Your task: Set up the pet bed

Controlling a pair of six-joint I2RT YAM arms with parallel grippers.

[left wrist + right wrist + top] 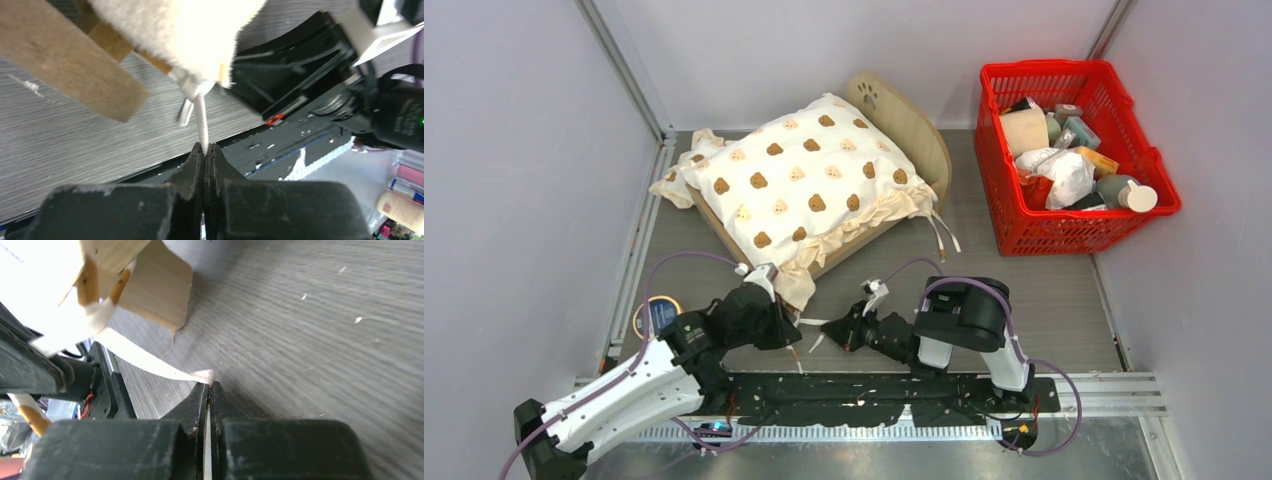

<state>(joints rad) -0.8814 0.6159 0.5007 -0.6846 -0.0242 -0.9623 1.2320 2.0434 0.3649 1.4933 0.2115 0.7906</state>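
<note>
Diagonally on the bench (1044, 290): one pet bed (921, 140), light wood, arched headboard with paw cutout, under one bear-print cushion (804, 175). At its near corner, two claws: left claw (205, 150) pinched shut on one white tie (201, 117), right claw (208, 387) likewise on one cream tie (145, 360). One red basket (987, 150) beside.

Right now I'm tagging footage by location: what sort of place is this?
Probably a robot lab test cell, not a home: bare grey panel walls, the left arm and right arm bolted to a table, and a red basket of assorted props beside the pet bed.
</note>
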